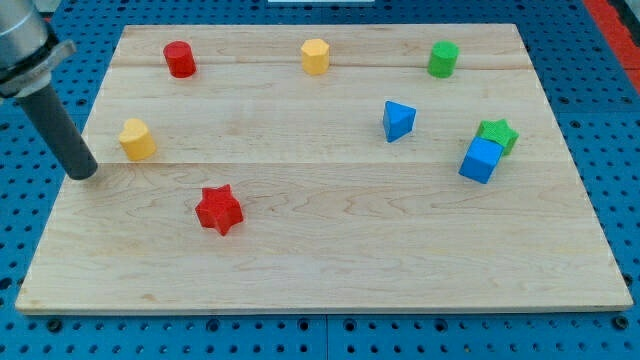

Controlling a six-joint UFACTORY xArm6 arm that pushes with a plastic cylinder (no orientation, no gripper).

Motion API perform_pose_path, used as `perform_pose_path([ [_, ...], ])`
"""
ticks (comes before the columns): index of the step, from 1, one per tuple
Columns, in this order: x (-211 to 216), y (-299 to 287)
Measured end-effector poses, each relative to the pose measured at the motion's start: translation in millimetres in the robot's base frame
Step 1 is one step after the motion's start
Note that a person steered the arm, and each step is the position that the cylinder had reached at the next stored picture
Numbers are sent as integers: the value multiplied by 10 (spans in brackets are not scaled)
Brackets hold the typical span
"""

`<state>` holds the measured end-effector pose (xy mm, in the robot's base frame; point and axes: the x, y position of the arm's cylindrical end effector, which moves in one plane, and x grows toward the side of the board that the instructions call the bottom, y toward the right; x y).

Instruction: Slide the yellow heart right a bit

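The yellow heart (137, 139) sits near the left edge of the wooden board (330, 250). My tip (84, 174) rests on the board just left of and slightly below the yellow heart, a short gap apart from it. The dark rod rises from the tip toward the view's top left corner.
A red cylinder (180, 59) is at the top left, a yellow hexagonal block (315, 56) at top centre, a green cylinder (443, 59) at top right. A blue triangular block (398, 120), a green star (498, 133) touching a blue cube (480, 160), and a red star (219, 209) also lie on the board.
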<state>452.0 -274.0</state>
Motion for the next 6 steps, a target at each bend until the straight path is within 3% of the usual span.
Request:
perform_pose_path([
  [3, -512, 409],
  [4, -489, 261],
  [6, -499, 664],
])
